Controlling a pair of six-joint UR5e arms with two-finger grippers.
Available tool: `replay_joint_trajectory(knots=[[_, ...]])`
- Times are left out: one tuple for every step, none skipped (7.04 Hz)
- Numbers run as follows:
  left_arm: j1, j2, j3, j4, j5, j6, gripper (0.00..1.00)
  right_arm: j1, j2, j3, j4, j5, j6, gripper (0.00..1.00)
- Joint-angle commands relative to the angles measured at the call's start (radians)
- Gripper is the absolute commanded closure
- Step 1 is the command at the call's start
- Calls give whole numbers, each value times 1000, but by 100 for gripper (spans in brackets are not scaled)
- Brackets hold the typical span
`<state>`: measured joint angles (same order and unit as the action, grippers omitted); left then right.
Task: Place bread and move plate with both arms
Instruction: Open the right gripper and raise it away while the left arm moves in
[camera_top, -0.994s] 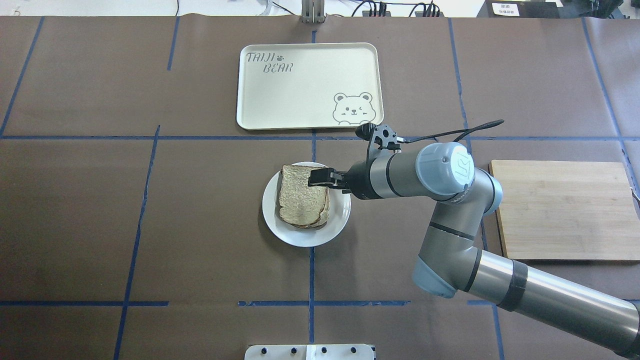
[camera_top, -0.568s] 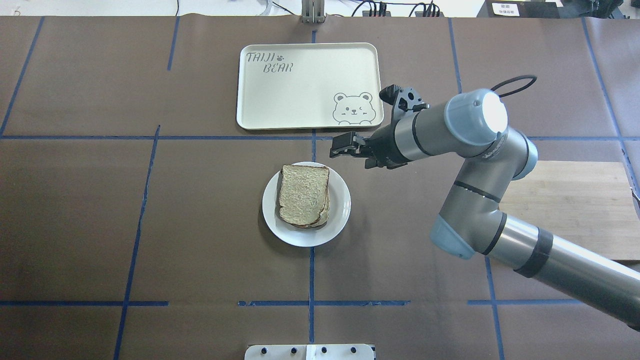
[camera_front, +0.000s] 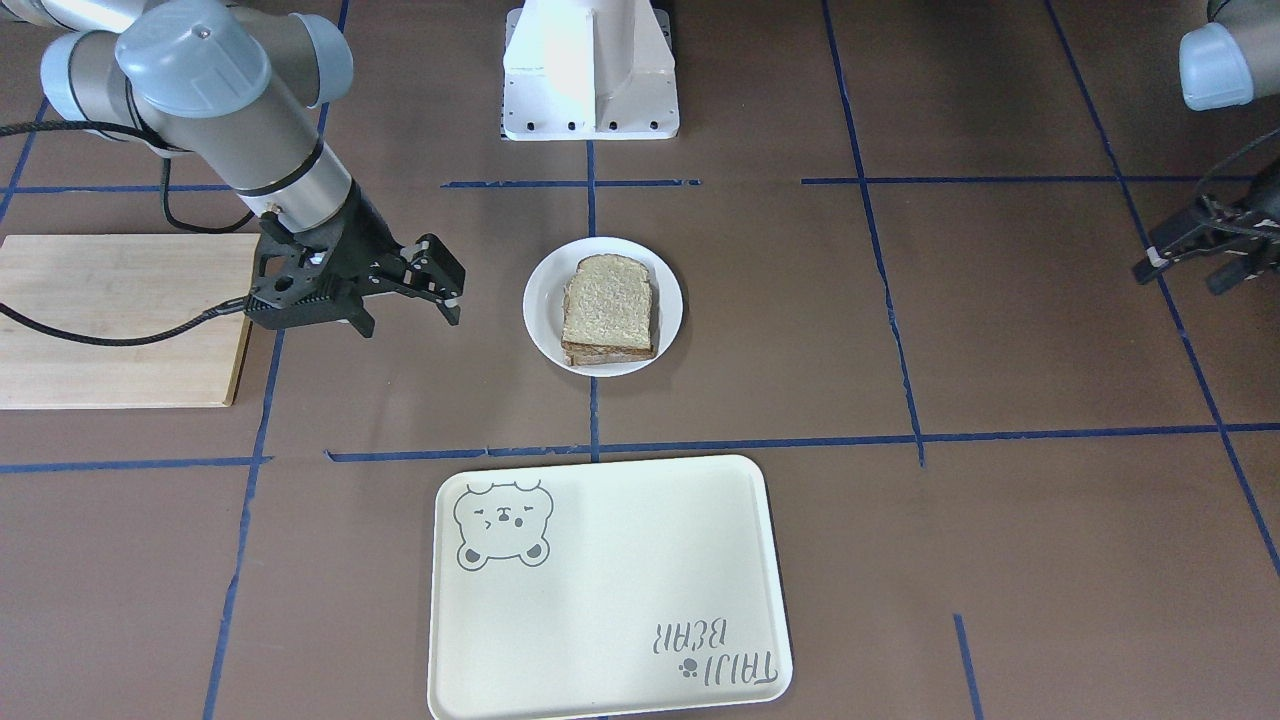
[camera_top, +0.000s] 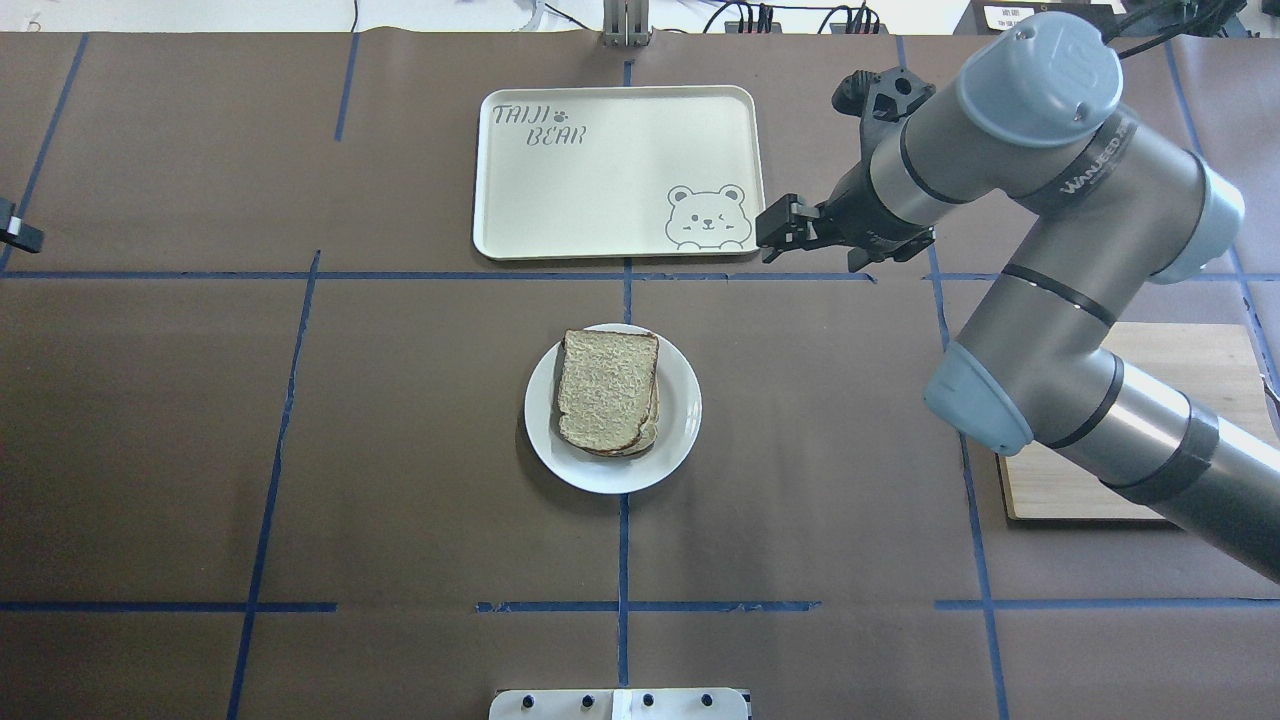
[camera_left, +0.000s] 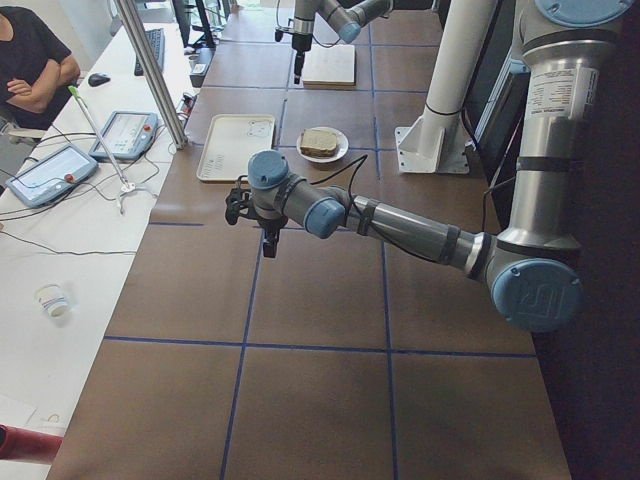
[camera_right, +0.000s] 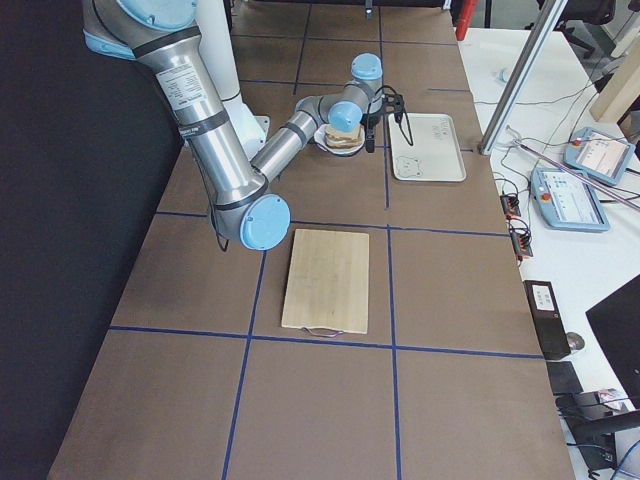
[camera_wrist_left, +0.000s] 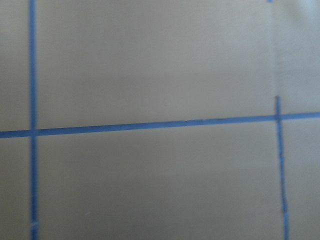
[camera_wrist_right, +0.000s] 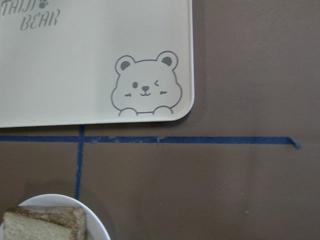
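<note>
One bread (camera_top: 608, 390), crown toward pedestal (camera_front: 590, 75)

The right arm (camera_top: 1050, 300) comes in from the near right, elbow bent, its wrist lifted high and turned to the left. The right gripper (camera_top: 775, 230) hangs in the air with its jaws apart, holding nothing. The left arm (camera_left: 420, 230) stretches out low at the far left; its left gripper (camera_left: 268, 245) points down, jaws open

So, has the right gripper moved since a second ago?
Yes. The right gripper left the bread and plate, now beside the tray's bear corner.
</note>
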<state>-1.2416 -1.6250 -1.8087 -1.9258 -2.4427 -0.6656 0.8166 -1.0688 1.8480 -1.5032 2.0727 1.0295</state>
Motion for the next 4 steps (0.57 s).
replay_joint_trajectory(knots=[[138,-62,15,-232,16,-318,0,93,-8,43,-190,6,-228,0],[168,-111,22,-269,27,-415,0,137,-64,51,-192,9,-350,0],[230,-159,32,-289,83,-525,0,186,-106,51,-193,29,-455,0],[319,-173,41,-365,205,-608,0,250,-143,47,-187,105,-477,0]])
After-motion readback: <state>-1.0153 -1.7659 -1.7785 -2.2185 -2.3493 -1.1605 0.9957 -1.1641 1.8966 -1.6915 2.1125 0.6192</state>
